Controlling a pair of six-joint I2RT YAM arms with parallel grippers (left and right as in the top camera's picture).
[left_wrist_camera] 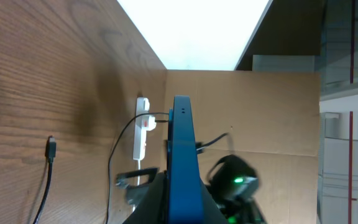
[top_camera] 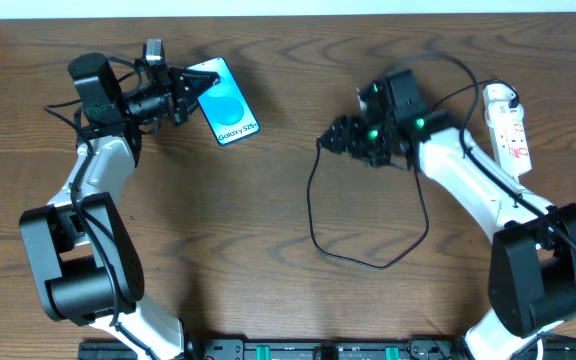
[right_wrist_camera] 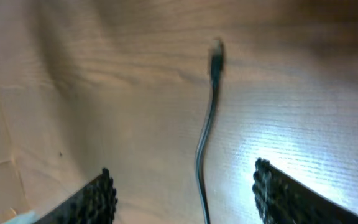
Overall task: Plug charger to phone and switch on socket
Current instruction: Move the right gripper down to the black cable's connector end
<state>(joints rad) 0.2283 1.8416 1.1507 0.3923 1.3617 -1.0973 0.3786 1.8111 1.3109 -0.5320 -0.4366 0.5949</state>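
Wooden table (top_camera: 268, 200). The left gripper (top_camera: 183, 95) clamps the phone (top_camera: 226, 103) by one end. The right gripper (right_wrist_camera: 185, 183), jaws wide and empty, straddles the charger (right_wrist_camera: 205, 137), whose cable runs lengthwise between its fingers, tip ahead.

My bench: dark wood-grain tabletop (top_camera: 268, 200). Brown cardboard panel (left_wrist_camera: 272, 112) stands at one edge. Bright white strip (top_camera: 268, 8) runs along the far side. Glare patch (right_wrist_camera: 291, 143) on wood, right-wrist view.
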